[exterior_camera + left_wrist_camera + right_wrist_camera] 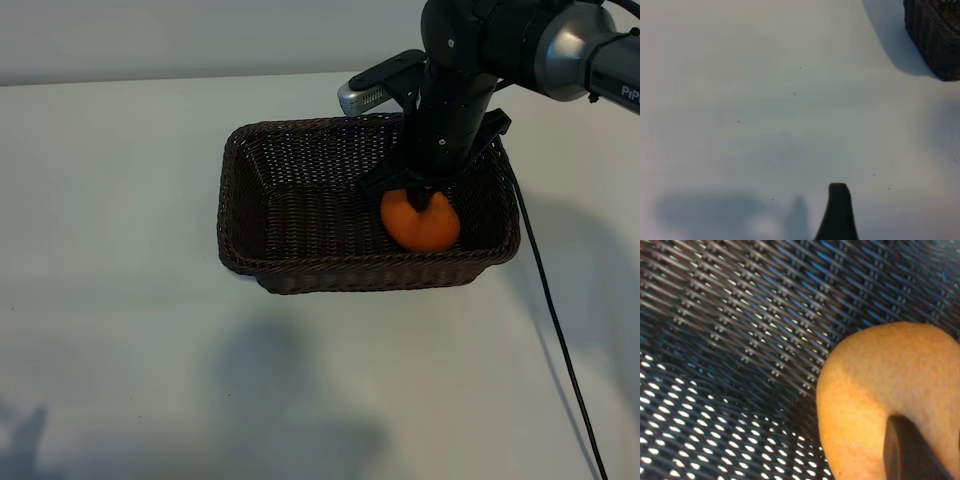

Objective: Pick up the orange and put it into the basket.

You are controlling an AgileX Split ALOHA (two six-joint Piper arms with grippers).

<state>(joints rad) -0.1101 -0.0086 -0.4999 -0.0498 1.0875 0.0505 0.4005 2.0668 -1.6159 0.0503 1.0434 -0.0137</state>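
Right gripper (420,200) is down inside the basket (300,275), at its right end, clamped on the orange (420,228). Dark fingers pinch the fruit from above; one fingertip (910,452) presses into the skin in the wrist view. Orange sits directly under the gripper, below rim level, close to the basket's near wall and right corner. Can't tell if it's resting on the weave floor or just above it; the wrist view shows wicker (740,340) right behind and beside the fruit, no clear gap visible.

Right arm comes in from the upper right, wrist pitched down over the far rim. A black cable (555,330) trails off it across the table (120,200) on the gripper's right side, outside the basket.

Left gripper isn't in the exterior view. Its wrist view shows one dark fingertip (838,212) over bare table, jaws spread wide, nothing between them. Basket corner (935,35) shows well apart from that fingertip, at the frame edge. Left arm is parked, off the basket.

Basket otherwise holds only the orange and the gripper.
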